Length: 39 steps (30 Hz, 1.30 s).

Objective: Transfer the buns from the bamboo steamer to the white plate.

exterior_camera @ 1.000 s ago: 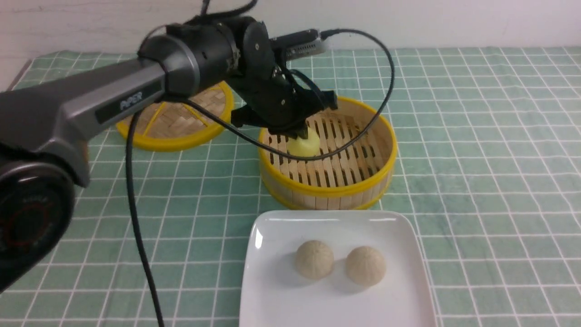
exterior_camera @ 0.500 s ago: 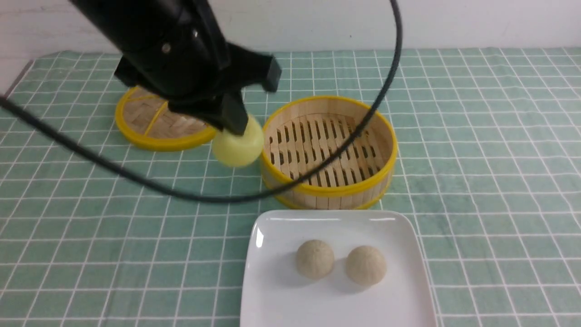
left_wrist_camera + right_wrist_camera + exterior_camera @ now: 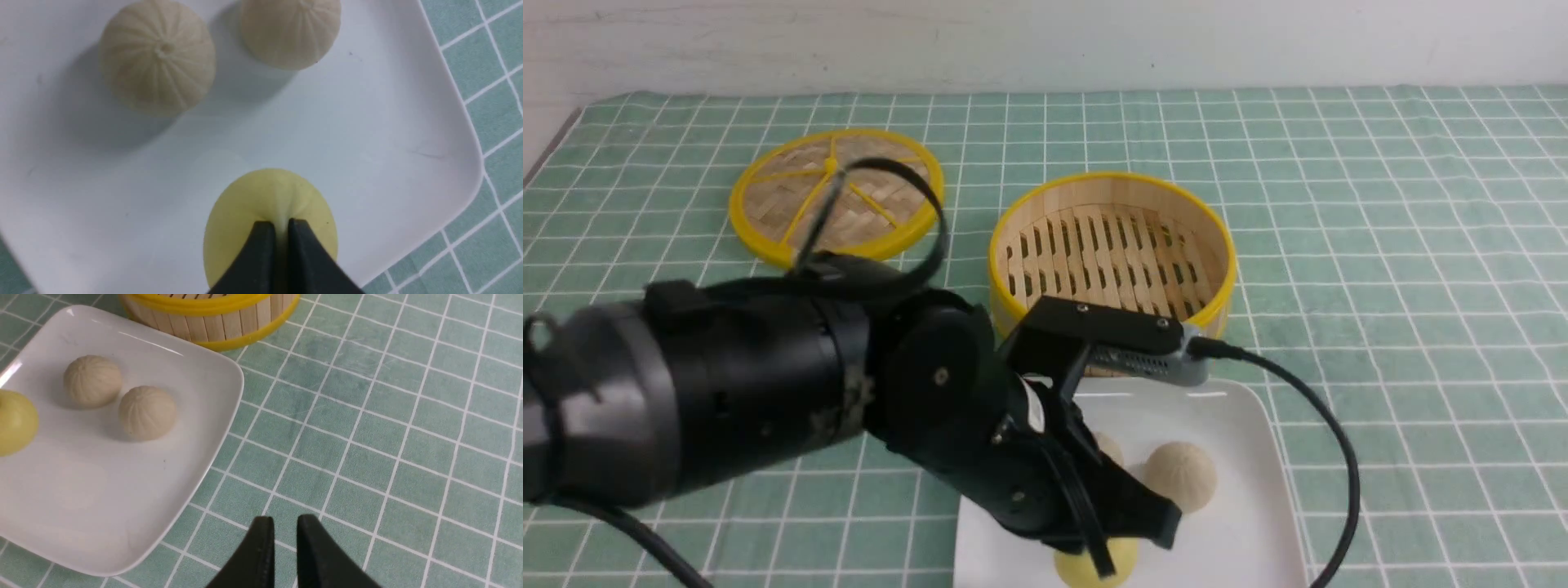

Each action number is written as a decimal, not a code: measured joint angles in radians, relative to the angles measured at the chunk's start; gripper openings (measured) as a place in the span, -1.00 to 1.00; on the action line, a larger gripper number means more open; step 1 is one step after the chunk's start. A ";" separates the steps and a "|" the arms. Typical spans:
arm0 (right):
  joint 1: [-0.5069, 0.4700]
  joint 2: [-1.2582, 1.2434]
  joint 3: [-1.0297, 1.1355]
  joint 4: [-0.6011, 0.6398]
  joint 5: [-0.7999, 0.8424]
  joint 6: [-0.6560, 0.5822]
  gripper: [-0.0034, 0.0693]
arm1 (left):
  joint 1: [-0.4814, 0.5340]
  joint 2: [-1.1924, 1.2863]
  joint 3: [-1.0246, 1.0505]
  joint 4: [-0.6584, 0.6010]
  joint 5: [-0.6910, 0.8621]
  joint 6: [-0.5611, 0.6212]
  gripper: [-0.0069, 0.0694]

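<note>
Your left gripper (image 3: 278,228) has its jaws drawn almost together, pinching the raised pleat at the crown of the yellow bun (image 3: 245,204). Only a sliver of bun shows between the tips. Gripping it by the top leaves the soft round body hanging free underneath, so it can go down on its base without being squashed. The bun sits over the near part of the white plate (image 3: 367,122). You cannot tell from these views whether its underside is already touching the glaze. Beyond it the two cream buns (image 3: 157,61) rest side by side on the plate, close together but apart from the yellow one, so it has its own bare patch. Further back the bamboo steamer (image 3: 1112,176) stands empty just behind the plate, which suggests this is the last bun to place. Its woven lid (image 3: 874,204) lies flat on the checked cloth (image 3: 367,457), off to the left. Your right gripper (image 3: 285,531) hangs over the cloth beside the plate, jaws a narrow slit apart with nothing between them.
</note>
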 joint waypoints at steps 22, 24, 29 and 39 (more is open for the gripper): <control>0.000 -0.413 0.136 0.048 -0.228 0.000 -0.94 | -0.004 0.026 -0.156 0.160 0.048 -0.099 0.25; 0.000 -0.417 0.241 0.084 -0.384 0.000 -0.94 | -0.004 0.026 -0.158 0.163 0.059 -0.099 0.20; 0.000 -0.417 0.365 0.099 -0.614 0.000 -0.93 | -0.003 0.026 -0.158 0.167 0.073 -0.099 0.07; 0.000 -0.417 0.369 0.104 -0.649 0.000 -0.93 | -0.003 0.026 -0.158 0.167 0.084 -0.099 -0.12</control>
